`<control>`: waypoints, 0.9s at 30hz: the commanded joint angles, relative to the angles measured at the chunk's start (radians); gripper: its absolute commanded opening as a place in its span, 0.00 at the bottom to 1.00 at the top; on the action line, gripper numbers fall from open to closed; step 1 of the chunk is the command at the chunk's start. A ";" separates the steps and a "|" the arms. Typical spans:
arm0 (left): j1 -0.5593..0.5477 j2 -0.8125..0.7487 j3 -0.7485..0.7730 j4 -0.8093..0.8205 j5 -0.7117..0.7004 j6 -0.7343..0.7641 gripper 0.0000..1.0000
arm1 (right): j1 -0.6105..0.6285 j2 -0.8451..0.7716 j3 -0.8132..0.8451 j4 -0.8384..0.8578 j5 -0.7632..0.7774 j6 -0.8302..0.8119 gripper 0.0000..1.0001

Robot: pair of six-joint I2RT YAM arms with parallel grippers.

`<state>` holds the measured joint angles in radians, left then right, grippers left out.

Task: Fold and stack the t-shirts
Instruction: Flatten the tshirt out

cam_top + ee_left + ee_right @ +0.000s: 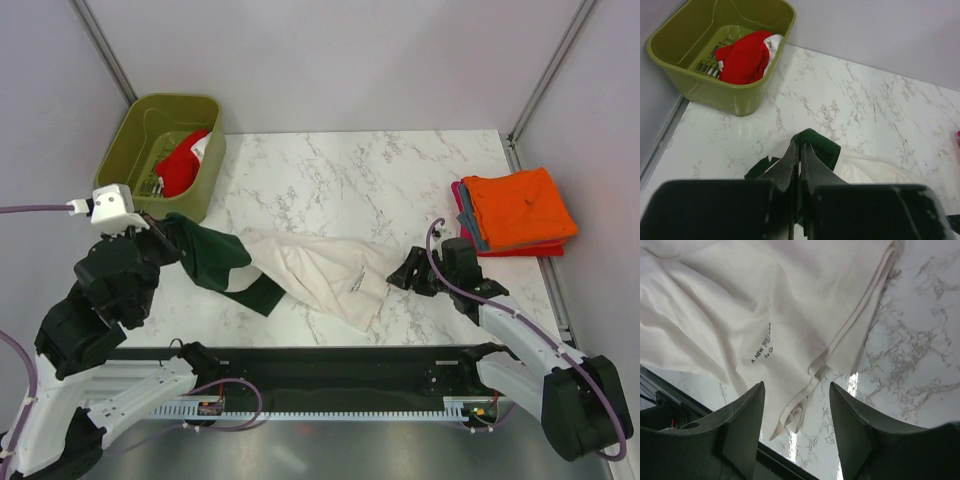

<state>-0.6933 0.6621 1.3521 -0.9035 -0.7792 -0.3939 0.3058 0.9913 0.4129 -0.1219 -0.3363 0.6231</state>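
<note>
The cream t-shirt (320, 272) with dark green sleeves lies crumpled across the middle of the marble table. My left gripper (176, 236) is shut on its green sleeve (822, 150) and holds it lifted at the shirt's left end. My right gripper (404, 274) is open just right of the shirt's hem; in the right wrist view the cream cloth (765, 305) with small black print lies ahead of the open gripper (797, 395), with the hem corner between the jaws. An orange shirt (518, 207) lies folded on a grey-blue and a red one at the right. A red shirt (180, 165) sits in the bin.
The olive-green plastic bin (140, 130) stands at the back left corner, also in the left wrist view (700, 80). The folded stack lies near the table's right edge. A black rail (320, 365) runs along the near edge between the arm bases.
</note>
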 commanded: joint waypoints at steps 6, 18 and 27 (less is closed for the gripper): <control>0.002 -0.044 -0.106 0.012 0.001 0.012 0.02 | 0.107 -0.030 -0.005 -0.064 -0.012 -0.011 0.64; 0.002 -0.078 -0.215 0.012 0.043 0.000 0.02 | 0.136 0.235 0.118 0.017 0.207 -0.003 0.64; 0.002 -0.101 -0.248 0.014 0.032 0.006 0.02 | 0.136 0.522 0.269 0.114 0.250 0.026 0.37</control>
<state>-0.6933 0.5713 1.1149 -0.9100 -0.7364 -0.3946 0.4366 1.4326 0.6075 -0.0666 -0.1410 0.6308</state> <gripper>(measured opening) 0.033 0.465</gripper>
